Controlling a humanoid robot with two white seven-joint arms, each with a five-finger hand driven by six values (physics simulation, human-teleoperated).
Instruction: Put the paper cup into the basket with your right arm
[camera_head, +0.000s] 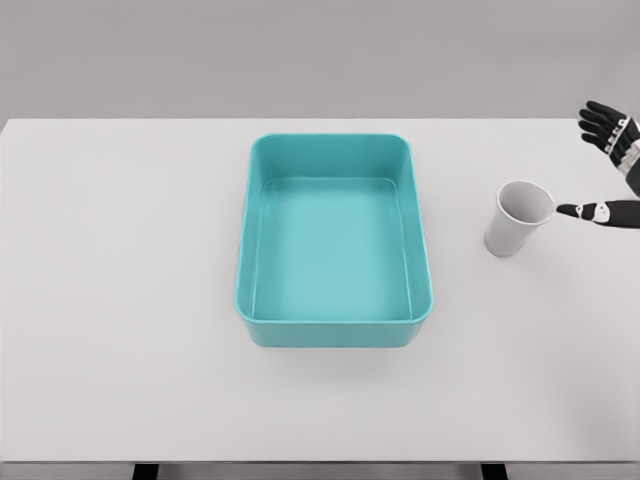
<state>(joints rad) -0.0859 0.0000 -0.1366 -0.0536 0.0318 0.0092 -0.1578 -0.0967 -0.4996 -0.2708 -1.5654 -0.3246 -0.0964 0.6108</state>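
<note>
A white paper cup (517, 219) stands upright on the white table, to the right of the basket. The basket (257, 236) is a teal rectangular bin in the middle of the table, with nothing inside it. My right hand (605, 165) enters at the right edge with its fingers spread open. Its thumb tip reaches close to the cup's right rim, while the other fingers sit higher and farther back, apart from the cup. The hand holds nothing. My left arm does not show.
The white table (120, 300) spans the whole view, with its front edge near the bottom. A grey wall lies behind it.
</note>
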